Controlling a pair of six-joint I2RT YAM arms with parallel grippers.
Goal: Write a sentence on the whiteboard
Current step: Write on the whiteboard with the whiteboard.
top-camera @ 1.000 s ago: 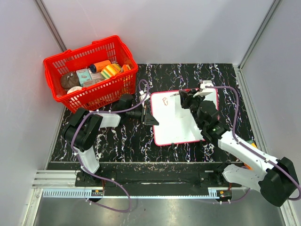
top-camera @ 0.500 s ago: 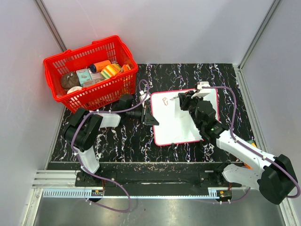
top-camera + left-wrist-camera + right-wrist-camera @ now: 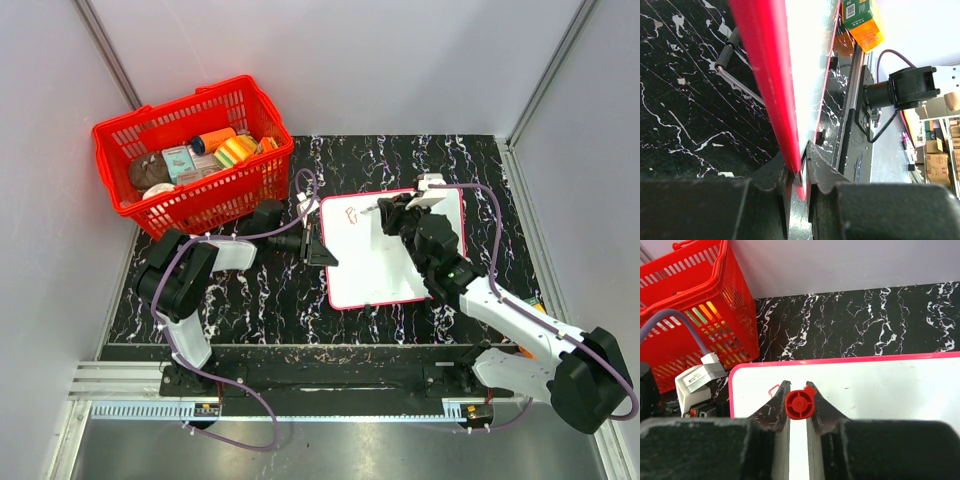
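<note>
Left claw clamps the whiteboard by its edge; right claw grips a red marker over it

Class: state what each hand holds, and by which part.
Left hand pinches the whiteboard by its red left edge. Right hand clamps a red marker across its barrel.

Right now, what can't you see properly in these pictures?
- The sentence: too small to read in the top view. In the right wrist view only one stroke shows beside the right gripper.
- The marker: the right wrist view shows only its red end, and the tip is hidden.
- The whiteboard: edge-on and glared in the left wrist view, held by the left gripper.
- The red basket: its contents are too small in the top view.
</note>
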